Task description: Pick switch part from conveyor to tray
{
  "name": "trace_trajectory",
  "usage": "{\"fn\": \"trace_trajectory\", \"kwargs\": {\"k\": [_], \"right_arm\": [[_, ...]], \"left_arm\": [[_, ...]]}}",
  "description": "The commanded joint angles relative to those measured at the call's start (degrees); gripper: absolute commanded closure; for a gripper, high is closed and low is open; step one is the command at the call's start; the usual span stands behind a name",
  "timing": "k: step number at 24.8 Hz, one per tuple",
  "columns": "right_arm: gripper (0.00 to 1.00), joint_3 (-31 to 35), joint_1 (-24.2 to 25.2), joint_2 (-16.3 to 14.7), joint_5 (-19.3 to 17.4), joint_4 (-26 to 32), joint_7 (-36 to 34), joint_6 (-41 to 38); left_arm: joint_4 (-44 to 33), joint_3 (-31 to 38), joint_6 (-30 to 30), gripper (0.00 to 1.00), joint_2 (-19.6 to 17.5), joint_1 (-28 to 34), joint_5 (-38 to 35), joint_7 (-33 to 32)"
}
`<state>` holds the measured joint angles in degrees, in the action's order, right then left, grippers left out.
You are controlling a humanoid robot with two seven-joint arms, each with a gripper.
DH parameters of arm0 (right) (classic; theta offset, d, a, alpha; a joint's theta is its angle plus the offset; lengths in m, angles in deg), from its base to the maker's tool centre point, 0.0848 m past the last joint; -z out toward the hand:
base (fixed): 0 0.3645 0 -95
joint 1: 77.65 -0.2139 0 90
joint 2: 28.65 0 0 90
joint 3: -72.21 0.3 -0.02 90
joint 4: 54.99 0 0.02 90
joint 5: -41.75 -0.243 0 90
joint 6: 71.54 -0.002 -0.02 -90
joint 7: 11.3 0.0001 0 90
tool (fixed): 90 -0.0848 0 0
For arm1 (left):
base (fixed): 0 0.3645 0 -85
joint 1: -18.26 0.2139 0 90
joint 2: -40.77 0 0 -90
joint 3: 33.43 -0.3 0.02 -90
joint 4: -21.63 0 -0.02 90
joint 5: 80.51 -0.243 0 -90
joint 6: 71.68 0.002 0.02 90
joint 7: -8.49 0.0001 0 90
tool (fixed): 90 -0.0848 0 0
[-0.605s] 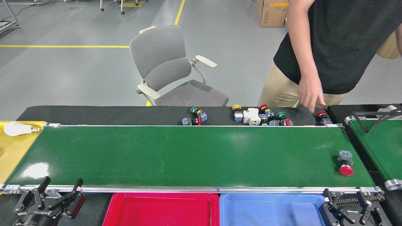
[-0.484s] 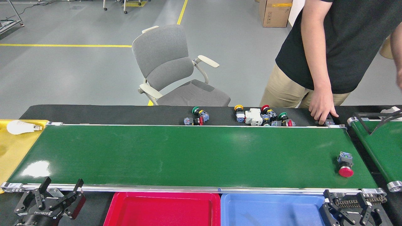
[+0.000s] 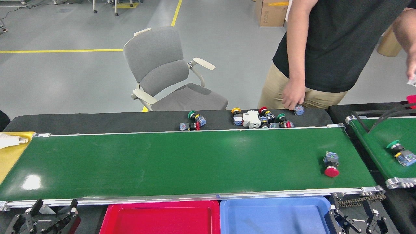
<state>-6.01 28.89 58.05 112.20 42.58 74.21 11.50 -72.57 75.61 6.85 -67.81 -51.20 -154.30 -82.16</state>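
Note:
A switch part (image 3: 331,164) with a red round button and a blue-grey body lies on the conveyor (image 3: 182,162), near its right end. Below the belt's front rail sit a red tray (image 3: 162,217) and a blue tray (image 3: 276,215), side by side, both showing nothing inside. My left gripper (image 3: 56,208) is at the bottom left, below the rail, open with nothing in it. My right gripper (image 3: 354,218) is at the bottom right beside the blue tray, open, below and slightly right of the switch part.
Loose switch parts (image 3: 260,119) lie on the black strip behind the belt. A person's hand (image 3: 293,95) holds a part above it. A shorter green belt (image 3: 373,139) at the right carries a green-button switch (image 3: 400,152). A chair (image 3: 162,71) stands behind; a bulb (image 3: 9,141) lies far left.
The view has shifted, the left gripper sitting lower in frame. The red-button switch part has travelled a little left along the belt. The person's hand lifted off the black strip, holding a part.

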Motion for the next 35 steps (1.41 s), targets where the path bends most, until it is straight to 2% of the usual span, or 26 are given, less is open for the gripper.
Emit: {"fn": "trace_trajectory", "kwargs": {"k": [1,4,8,11,15,20,24,25,27,29,32,35], "right_arm": [[0.01,-1.06,-1.33,1.19,1.79,0.87,0.88,1.24],[0.01,-2.99,-5.11,4.00,4.16,0.87,6.33,3.88],[0.01,-5.28,-9.42,3.83,5.57,0.52,12.84,4.40],[0.01,-6.95,-12.32,3.83,8.64,-0.80,14.95,4.58],[0.01,-8.09,-16.98,4.00,10.49,-7.30,16.26,4.49],[0.01,-10.73,-23.13,4.80,10.49,-14.86,16.26,4.75],[0.03,-12.66,-26.47,5.41,10.31,-19.43,16.09,8.53],[0.11,-13.63,-27.08,5.24,10.14,-20.22,16.00,9.41],[0.47,-14.77,-27.61,4.97,10.14,-20.57,16.00,9.68],[0.70,-15.56,-27.70,4.97,10.14,-20.49,15.91,9.68],[0.83,-15.82,-27.61,4.88,10.14,-20.40,15.91,9.50],[0.85,-16.70,-27.52,4.88,9.96,-19.70,15.65,8.89]], "left_arm": [[-1.34,1.00,0.31,0.00,-0.24,0.02,0.23,0.56],[-1.43,1.18,0.31,0.00,-0.50,0.02,0.23,0.56],[-1.25,1.70,0.31,0.00,-0.68,-0.06,0.23,0.56],[-0.90,1.79,0.14,0.00,-0.76,-0.24,0.23,0.56],[-0.72,1.70,0.14,0.00,-0.94,-0.68,0.23,0.56],[-0.72,1.62,0.14,0.00,-0.94,-1.12,0.14,0.56],[-0.63,1.18,0.05,0.00,-1.03,-1.73,0.14,0.56],[-0.55,1.18,0.05,0.00,-1.03,-1.73,0.05,0.56],[-0.46,1.09,0.05,0.00,-1.03,-1.73,-0.03,0.56],[-0.28,1.18,0.05,0.00,-1.03,-1.73,-0.03,0.56],[-0.02,1.18,0.05,0.00,-0.94,-1.82,-0.03,0.56],[0.07,1.18,0.14,0.00,-0.85,-1.82,-0.03,0.56]]}}
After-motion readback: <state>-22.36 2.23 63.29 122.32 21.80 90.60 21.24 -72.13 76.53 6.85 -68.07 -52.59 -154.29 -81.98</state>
